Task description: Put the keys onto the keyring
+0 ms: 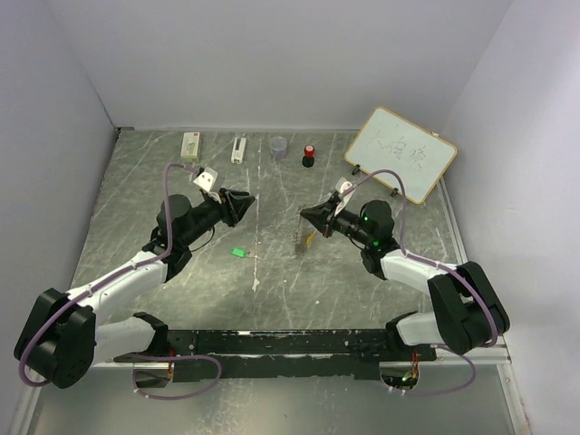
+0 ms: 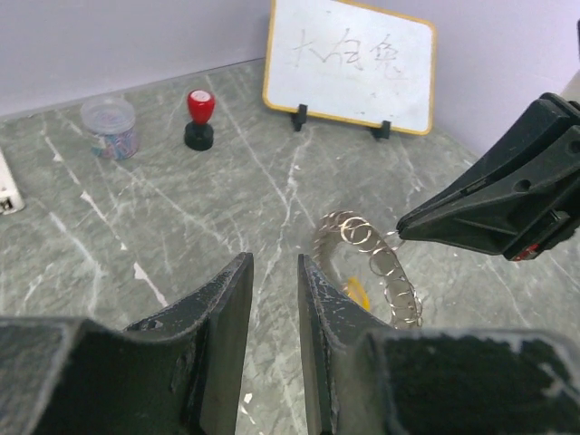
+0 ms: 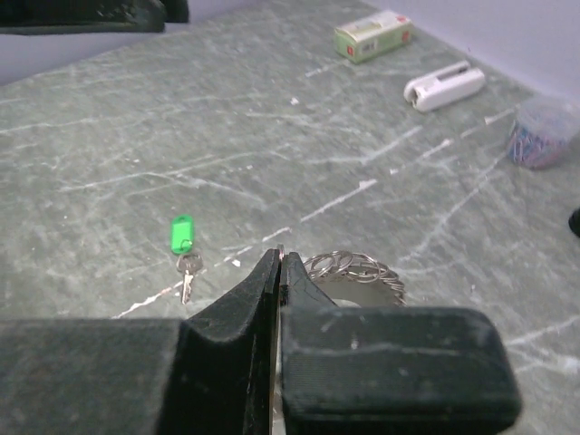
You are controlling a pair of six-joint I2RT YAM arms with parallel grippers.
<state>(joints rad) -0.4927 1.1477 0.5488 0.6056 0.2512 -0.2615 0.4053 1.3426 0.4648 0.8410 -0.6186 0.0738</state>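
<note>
Currently the keyring [image 2: 355,228] is held tilted on edge near the middle of the table [image 1: 272,299], its ridged rim pinched at the top by the right gripper [image 3: 279,265], whose fingers are pressed fully together on the metal. Whether the ring's lower edge touches the table cannot be told. The yellow key [image 2: 355,292] shows just behind the ring's lower rim; whether it is threaded on cannot be told. The green key [image 3: 182,234] lies flat on the table, apart from the ring, toward the left arm's side.

The left gripper [image 2: 275,272] hovers near the ring and faces it, fingers partly open with nothing between them.

Along the far edge of the table stand a whiteboard [image 2: 349,63], a red-capped knob [image 2: 198,107], a cup [image 2: 109,127] of coloured clips, a stapler [image 3: 444,86] and a green box [image 3: 372,36].
</note>
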